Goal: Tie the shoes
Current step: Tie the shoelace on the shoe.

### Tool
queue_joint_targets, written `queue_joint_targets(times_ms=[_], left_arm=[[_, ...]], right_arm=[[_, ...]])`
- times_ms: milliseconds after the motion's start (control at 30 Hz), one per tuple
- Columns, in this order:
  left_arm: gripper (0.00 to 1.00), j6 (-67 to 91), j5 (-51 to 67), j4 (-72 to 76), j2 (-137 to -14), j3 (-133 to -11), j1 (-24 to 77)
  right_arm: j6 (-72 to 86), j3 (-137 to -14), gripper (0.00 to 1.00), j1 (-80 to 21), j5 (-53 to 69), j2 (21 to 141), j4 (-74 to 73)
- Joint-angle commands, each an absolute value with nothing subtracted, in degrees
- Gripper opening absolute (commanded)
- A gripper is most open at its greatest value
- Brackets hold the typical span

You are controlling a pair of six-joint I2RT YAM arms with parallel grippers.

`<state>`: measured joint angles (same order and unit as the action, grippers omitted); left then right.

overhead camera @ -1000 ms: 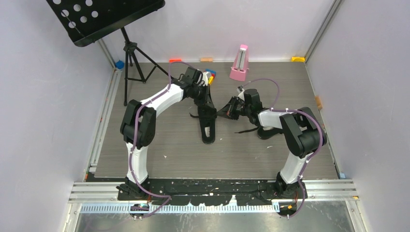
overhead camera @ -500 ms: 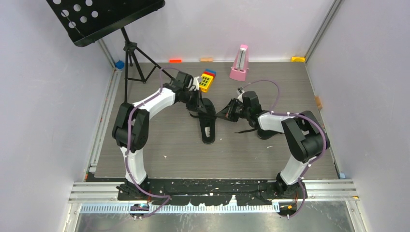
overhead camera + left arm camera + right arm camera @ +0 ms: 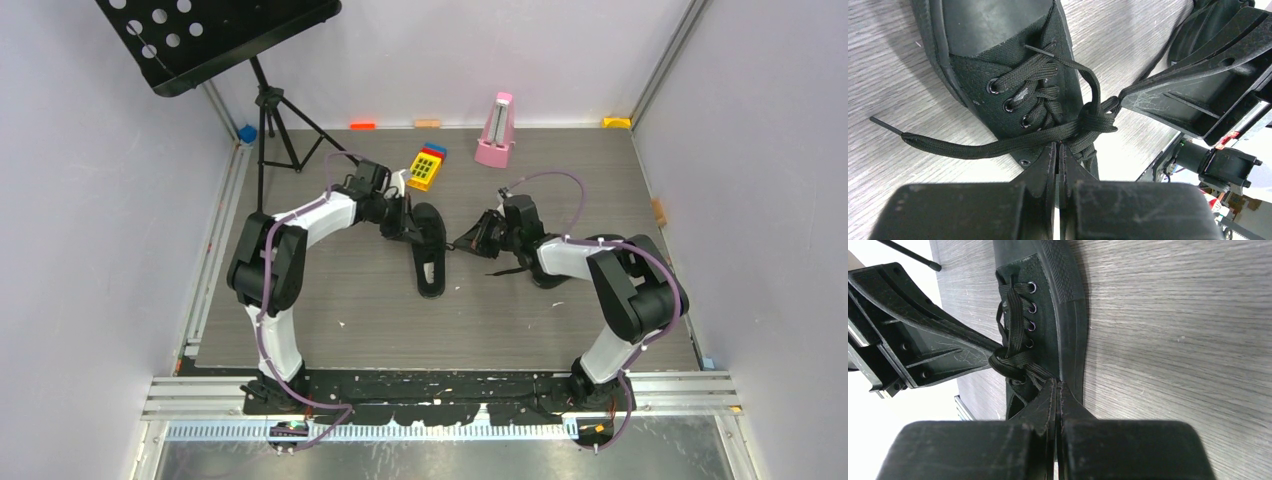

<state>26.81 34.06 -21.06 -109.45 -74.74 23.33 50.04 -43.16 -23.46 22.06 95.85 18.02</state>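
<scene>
One black shoe (image 3: 430, 258) lies mid-table, toe toward the back; its laces meet in a knot (image 3: 1094, 119) over the tongue. My left gripper (image 3: 406, 228) is at the shoe's left side, shut on a lace (image 3: 1068, 131) right beside the knot (image 3: 1009, 362). My right gripper (image 3: 470, 240) comes in from the right, also shut on a lace strand (image 3: 1040, 372) at the knot. A loose lace end (image 3: 948, 147) trails over the table. The second shoe (image 3: 548, 276) lies mostly hidden under my right arm.
A pink metronome (image 3: 495, 130) stands at the back. A yellow toy block (image 3: 427, 166) lies just behind my left arm. A black music stand (image 3: 265, 110) occupies the back left corner. Walls close in the table on left, right and back.
My left arm has swung left and lower, uncovering the yellow block, and its jaws are still shut on the lace. The right gripper has shifted slightly, still shut.
</scene>
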Motion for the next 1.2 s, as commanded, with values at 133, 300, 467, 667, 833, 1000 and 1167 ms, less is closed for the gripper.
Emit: queue_joint_targets(times_ms=[133,300,467,667,833,1000,1167], left_arm=[[0.00,26.2,37.3,-14.2,-105.3,-70.9,22.0],[0.00,26.5,37.3,-11.1,-103.2,-67.8,20.8],[0.00,26.0,37.7,-10.1,-101.3,-66.3,20.3],[0.00,26.0,38.2,-8.9,-99.3,-65.6,20.3],[0.00,26.9,39.5,-8.3,-98.3,-66.4,20.5],[0.00,26.9,39.6,-8.9,-98.1,-67.8,21.5],[0.00,27.0,39.3,-9.1,-97.3,-68.3,21.5]], right_arm=[[48.1,-43.2,0.00,-24.8,19.8,95.3,17.2],[47.2,-43.4,0.00,-25.6,18.9,95.9,15.4],[46.9,-43.1,0.00,-25.8,18.6,96.5,15.1],[46.0,-43.7,0.00,-25.8,18.2,96.0,13.9],[44.9,-46.0,0.00,-25.7,18.2,95.3,12.1],[44.5,-48.5,0.00,-25.7,18.5,95.3,11.1],[44.1,-49.6,0.00,-25.7,18.1,95.0,10.0]])
